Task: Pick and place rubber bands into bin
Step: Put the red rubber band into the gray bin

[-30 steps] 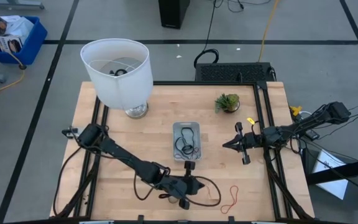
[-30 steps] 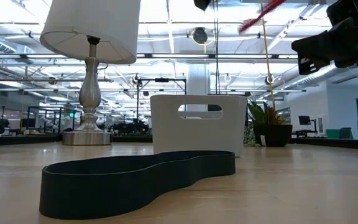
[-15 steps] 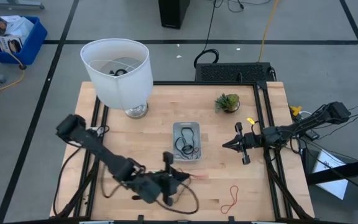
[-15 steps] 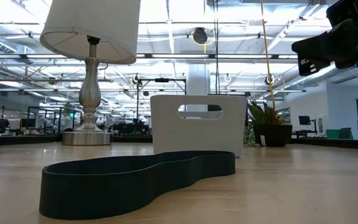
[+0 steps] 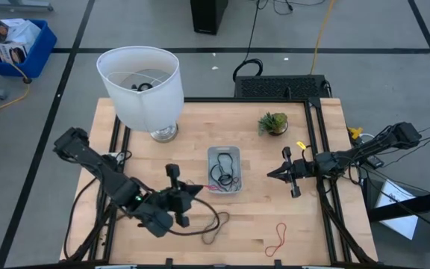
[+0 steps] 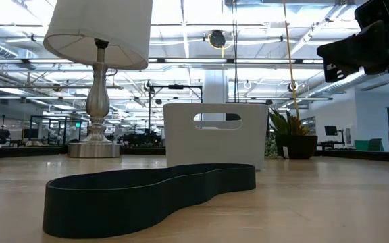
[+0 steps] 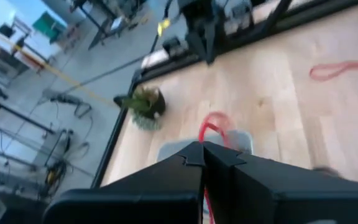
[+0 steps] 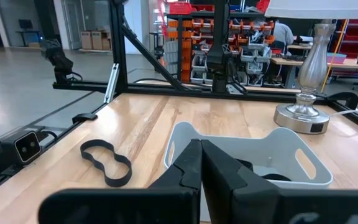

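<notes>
My left gripper point(image 5: 197, 190) is just left of the bin's near end, pointing toward the table's right. It is shut on a red rubber band point(image 7: 211, 126). The bin point(image 5: 224, 169) is a pale grey tray at the table's middle with dark bands inside; it also shows in the low view point(image 6: 215, 135). A second red band point(image 5: 277, 239) lies flat at the near right. A black figure-eight band point(image 6: 147, 196) lies on the table by its near edge and shows in the right wrist view point(image 8: 107, 163). My right gripper point(image 5: 269, 173) is shut and empty, right of the bin. My left gripper pinches the red band between its two shut fingertips point(image 7: 202, 163). The band's free loop point(image 7: 215, 119) sticks out past the fingertips. The fingers come from the table's left, slanting down. The band is lifted clear of the table, by the bin's near left part.
A white-shaded lamp point(image 5: 142, 86) stands at the far left, its base point(image 5: 163, 133) on the table. A small potted plant point(image 5: 274, 122) stands at the far right. A loose black cable point(image 5: 207, 221) trails from the left arm over the near table. A blue crate point(image 5: 17, 45) sits on the floor.
My left gripper has swung from near the table's near edge toward the left and far side, keeping hold of the red band. It still points right. Its trailing cable has moved with it.
</notes>
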